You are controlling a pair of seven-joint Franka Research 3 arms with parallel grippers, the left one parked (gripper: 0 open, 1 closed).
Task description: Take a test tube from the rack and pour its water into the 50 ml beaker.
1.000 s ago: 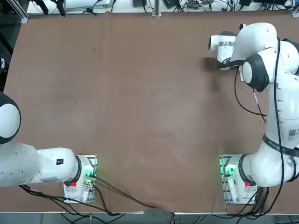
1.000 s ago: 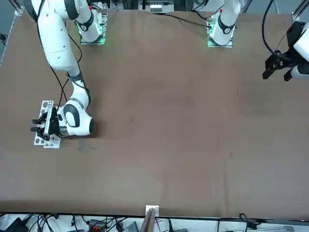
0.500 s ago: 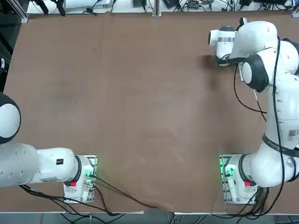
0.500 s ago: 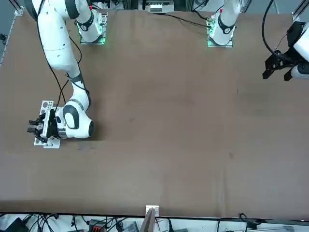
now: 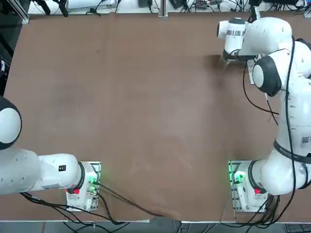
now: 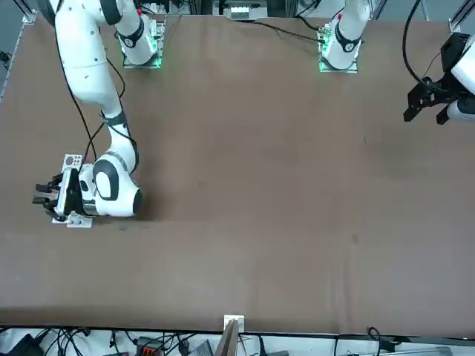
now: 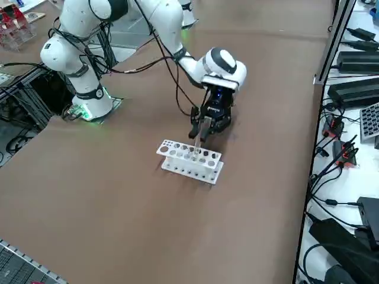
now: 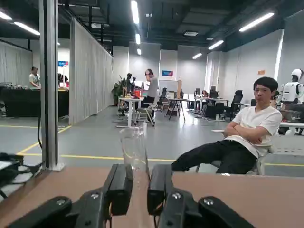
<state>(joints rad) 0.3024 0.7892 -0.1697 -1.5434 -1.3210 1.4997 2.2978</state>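
Top view: the rack and the test tube are hidden beneath the right arm's white wrist at the far right corner of the brown bench (image 5: 146,107); the tool itself is covered too.

Front view: only a sliver of the rack (image 6: 72,219) is seen, poking out under the wrist near the bench's edge. The tool (image 6: 41,196) is held level, its dark fingers pointing away from the arm and past the rack's end. No tube can be made out here.

Right side view: the rack (image 7: 189,161) is shown whole, lying flat on the bench. The tool (image 7: 199,130) is hung just above its far row, and the test tube (image 7: 196,144) is seen as a faint clear sliver between the fingers, its lower end at the holes. Whether it is clear of the rack cannot be told.

Right wrist view: the tool (image 8: 137,190) is clamped on the test tube (image 8: 133,149), which rises upright between the pads. Water is not discernible. A seated person (image 8: 240,142) is seen beyond the bench.
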